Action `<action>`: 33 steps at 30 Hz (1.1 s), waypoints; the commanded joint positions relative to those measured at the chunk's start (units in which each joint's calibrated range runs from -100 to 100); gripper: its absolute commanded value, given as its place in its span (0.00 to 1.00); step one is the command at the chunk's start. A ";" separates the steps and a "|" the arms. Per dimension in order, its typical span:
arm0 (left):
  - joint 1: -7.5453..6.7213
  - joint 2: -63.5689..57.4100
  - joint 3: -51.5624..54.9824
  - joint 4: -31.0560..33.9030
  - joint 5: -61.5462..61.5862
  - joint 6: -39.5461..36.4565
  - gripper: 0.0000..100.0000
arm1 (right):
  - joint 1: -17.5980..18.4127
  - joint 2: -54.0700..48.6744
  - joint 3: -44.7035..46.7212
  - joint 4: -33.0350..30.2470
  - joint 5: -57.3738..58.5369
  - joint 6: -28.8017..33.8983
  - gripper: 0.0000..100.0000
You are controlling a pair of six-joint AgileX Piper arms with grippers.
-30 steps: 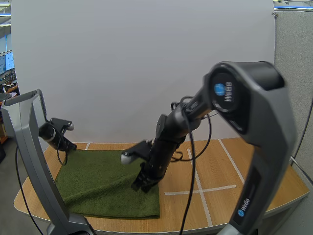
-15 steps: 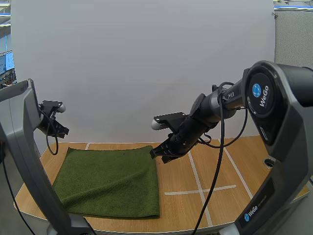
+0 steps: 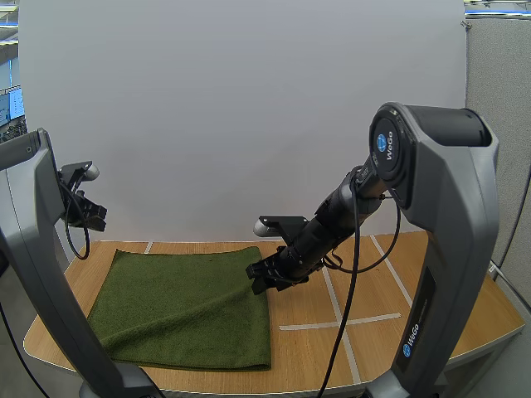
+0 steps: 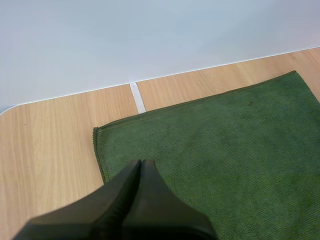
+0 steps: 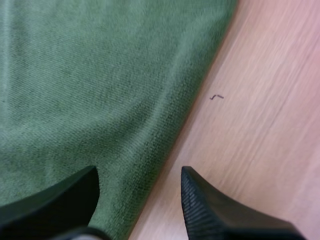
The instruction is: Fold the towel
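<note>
A dark green towel (image 3: 187,303) lies folded on the left half of the wooden table (image 3: 415,298), its thicker fold along the near edge. My right gripper (image 3: 267,279) hangs low over the towel's right edge. In the right wrist view it (image 5: 140,187) is open, its fingers (image 5: 200,200) apart, with the towel's edge (image 5: 100,75) and bare wood (image 5: 260,100) below the gap and nothing held. My left gripper (image 3: 91,220) is raised beyond the table's far left corner. In the left wrist view it (image 4: 141,164) is shut as one dark wedge above the towel's far left corner (image 4: 225,150).
White tape lines (image 3: 336,319) cross the bare wood right of the towel. A white wall panel (image 3: 249,124) stands along the table's far edge. The left arm's grey upright link (image 3: 41,274) rises at the near left.
My right gripper left the middle of the towel, swung up and to the far right, then came down at the towel's right edge and opened. The left gripper drew up and back to the left.
</note>
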 commanded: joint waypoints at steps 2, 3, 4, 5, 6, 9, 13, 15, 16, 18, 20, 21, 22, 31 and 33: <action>0.11 -6.09 1.53 -0.27 2.38 -0.92 0.00 | -0.27 3.44 -0.15 4.38 -0.23 -2.51 0.81; 0.11 -6.66 1.53 -0.18 2.69 -0.93 0.00 | -0.27 3.42 -0.15 4.50 -0.02 -2.63 0.81; 0.11 -6.73 1.53 -0.24 2.69 -1.03 0.00 | -0.27 3.46 -0.15 4.50 0.36 -2.75 0.81; 0.20 -7.18 1.53 -0.24 2.69 -1.16 0.00 | -0.27 3.46 -0.15 4.86 0.56 -2.75 0.81; 0.20 -7.34 1.53 -0.24 2.69 -1.65 0.00 | -0.27 3.46 -0.15 5.06 1.39 -2.75 0.81; 0.30 -8.02 1.53 -0.36 2.69 -1.74 0.00 | -0.27 3.46 -0.15 6.15 3.38 -3.85 0.81; 0.30 -9.13 1.56 -0.37 2.69 -1.85 0.00 | -0.27 3.85 -0.15 6.56 3.98 -3.85 0.81; 0.30 -9.84 1.56 -0.37 2.69 -1.85 0.00 | -0.27 4.72 -0.15 6.56 4.36 -3.85 0.81; 0.30 -10.05 1.56 -0.37 2.69 -1.85 0.00 | -0.27 5.34 -0.15 6.56 4.53 -3.85 0.81; 0.30 -10.71 1.56 -0.37 2.69 -1.85 0.00 | -0.27 6.29 -0.15 6.56 4.53 -3.85 0.81; 0.30 -11.10 1.56 -0.37 2.69 -1.85 0.00 | -0.27 6.74 -0.15 6.95 4.53 -3.85 0.81; 0.30 -11.24 1.56 -0.37 2.69 -1.85 0.00 | -0.27 6.91 -0.15 7.20 5.05 -3.85 0.81; 0.30 -11.23 1.56 -0.37 2.69 -1.95 0.00 | -0.27 7.02 -0.15 7.45 5.73 -4.13 0.81; 0.30 -11.23 1.56 -0.37 2.69 -2.82 0.00 | -0.27 7.05 -0.15 11.31 10.42 -7.25 0.74; 0.30 -11.23 1.56 -0.37 2.69 -2.82 0.00 | -0.27 7.05 -0.15 11.31 10.42 -7.25 0.64</action>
